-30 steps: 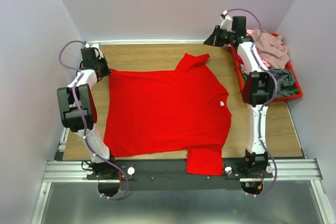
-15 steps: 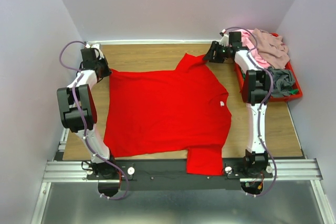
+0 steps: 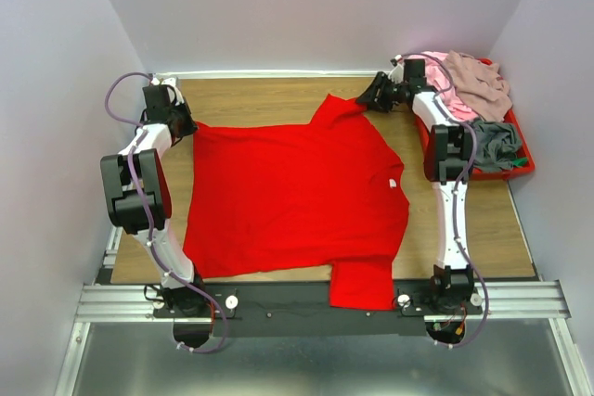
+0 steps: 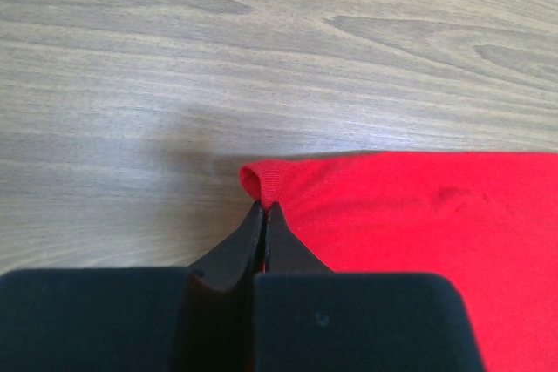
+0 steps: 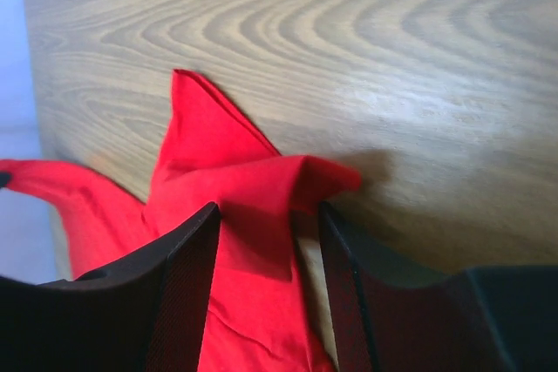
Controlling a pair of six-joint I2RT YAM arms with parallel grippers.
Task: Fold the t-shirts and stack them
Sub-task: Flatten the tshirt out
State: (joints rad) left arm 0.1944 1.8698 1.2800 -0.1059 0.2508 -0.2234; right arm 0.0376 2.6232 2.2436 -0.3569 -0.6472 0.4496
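red t-shirt (image 3: 297, 197) spread flat on table (image 3: 269, 95), far sleeve (image 5: 235, 172) bunched up.
left gripper (image 4: 264, 211) pinched shut on shirt's far-left corner.
right gripper (image 5: 268, 211) jaws apart, straddling far sleeve, not clamped.
step: likely grasping for first fold.
next: close on sleeve, lift both ends together, keep cloth taut.

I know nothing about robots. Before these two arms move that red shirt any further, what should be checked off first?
1. Left gripper grips the bright red fabric t-shirt: ok, shut on its hem corner.
2. Right gripper grips the far sleeve: not ok, jaws open with the sleeve fold between them.
3. Shirt body flat on the wooden table: ok.
4. Whole shirt on the table: not ok, the near sleeve hangs over the near edge.
5. Right arm clear of the red plastic tray: cannot tell.
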